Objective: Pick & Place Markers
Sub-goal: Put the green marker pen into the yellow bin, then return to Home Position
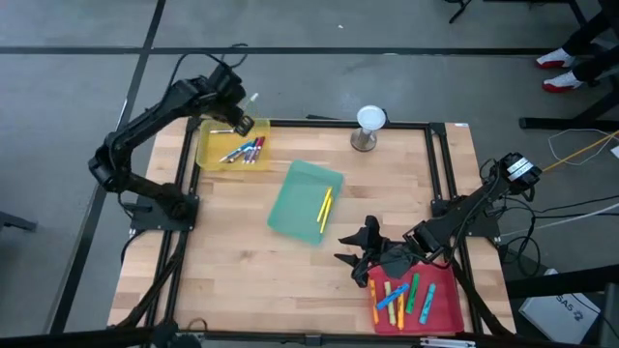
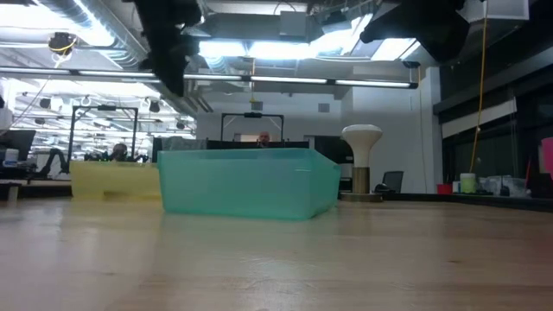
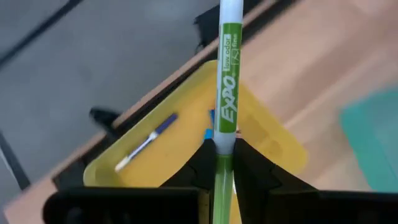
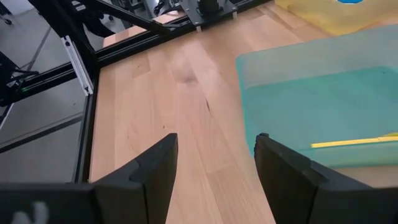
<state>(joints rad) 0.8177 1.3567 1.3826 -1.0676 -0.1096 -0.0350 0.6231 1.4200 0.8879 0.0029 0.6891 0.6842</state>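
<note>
Left fingers (image 3: pixel 255 168) clamp green marker (image 3: pixel 227 81) above yellow tray (image 3: pixel 273 140).

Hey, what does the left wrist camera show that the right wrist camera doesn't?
Only the left wrist view shows the left gripper shut on a green marker, held above the yellow tray, where a blue marker lies. Only the right wrist view shows the right gripper open and empty over bare table, and a yellow marker lying in the green tray. Both share the wooden table, the yellow tray and the green tray, each seen only at an edge in one of them.
</note>
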